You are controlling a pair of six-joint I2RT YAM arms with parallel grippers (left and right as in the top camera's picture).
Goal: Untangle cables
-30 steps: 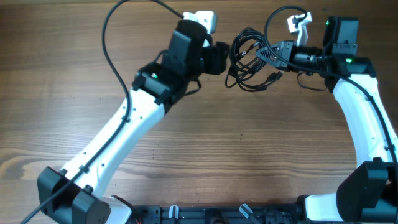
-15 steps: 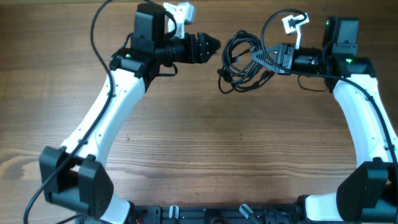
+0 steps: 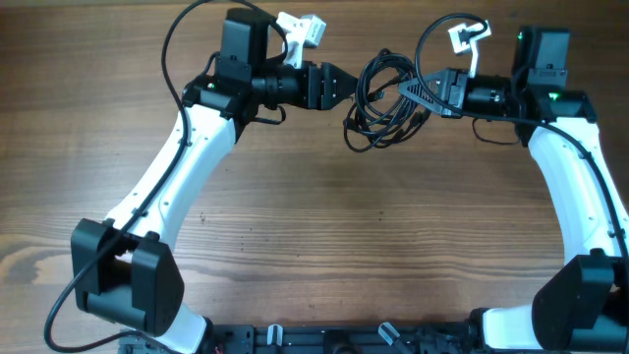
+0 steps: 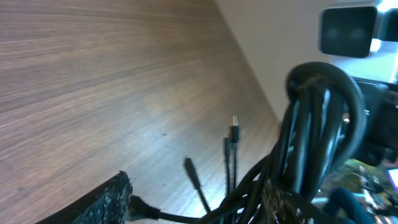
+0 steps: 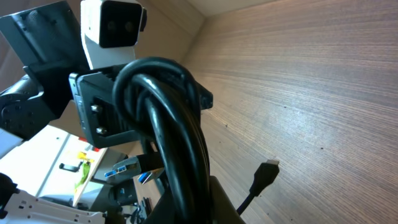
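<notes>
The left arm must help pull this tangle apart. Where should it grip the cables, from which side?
Probably the free edge of the cables, opposite where the right gripper pinches them. Come from the side of the left gripper: loops there bulge outward, clear of the pinched bundle.

A bundle of black cables (image 5: 177, 118) is seen arching close to the lens, and it is pinched at the bottom edge between the fingers of the right gripper (image 5: 186, 202). One plug end (image 5: 265, 169) is hung over the wooden table (image 5: 311, 81). Behind the loop, the left gripper (image 5: 93, 115) is turned toward the lens and topped by its white camera (image 5: 113, 23). Blue-tinted connectors (image 5: 127, 168) are seen below it.
</notes>
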